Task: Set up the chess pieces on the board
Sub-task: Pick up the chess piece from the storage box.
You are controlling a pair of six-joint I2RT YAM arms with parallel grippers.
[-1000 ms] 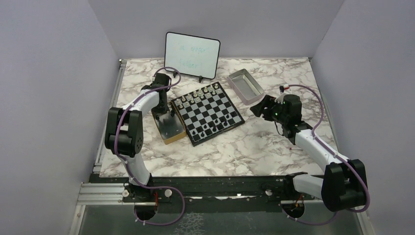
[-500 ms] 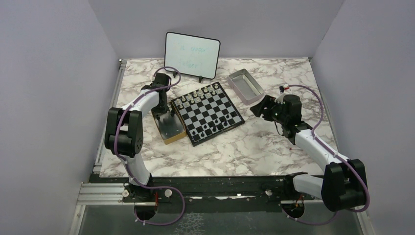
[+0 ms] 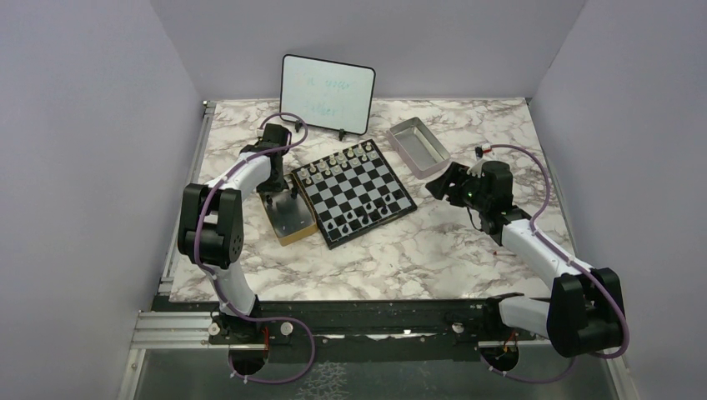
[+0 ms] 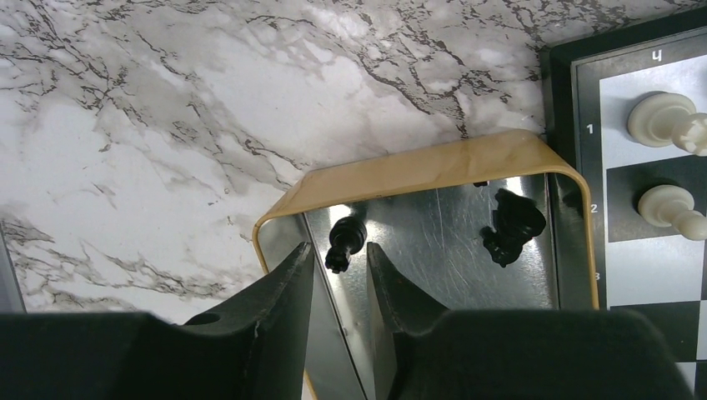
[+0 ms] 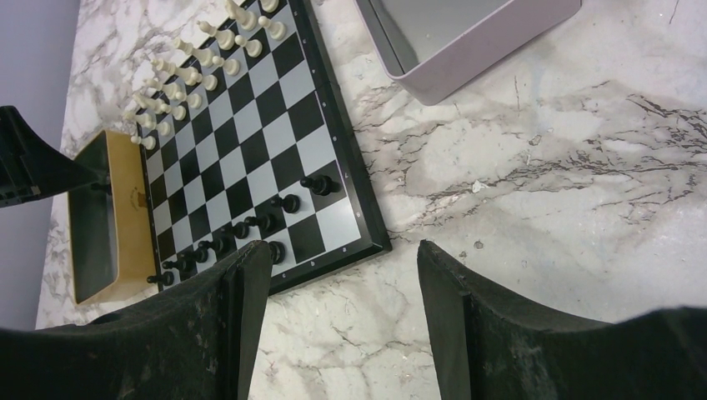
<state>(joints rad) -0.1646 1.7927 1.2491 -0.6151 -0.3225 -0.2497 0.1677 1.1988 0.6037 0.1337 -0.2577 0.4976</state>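
Your left gripper hangs over the tan metal box just beside the chessboard. Its jaws are parted only a little and clamp nothing; a small black chess piece lies on the box's shiny floor right at the fingertips, and a black knight lies further right. Your right gripper is wide open and empty above the marble table, right of the board and near the grey metal tray. More black chess pieces stand along the board's near edge, and white pieces line the far one.

light: bright, even | shadows: soft | glare: inside box | foreground: perhaps blurred
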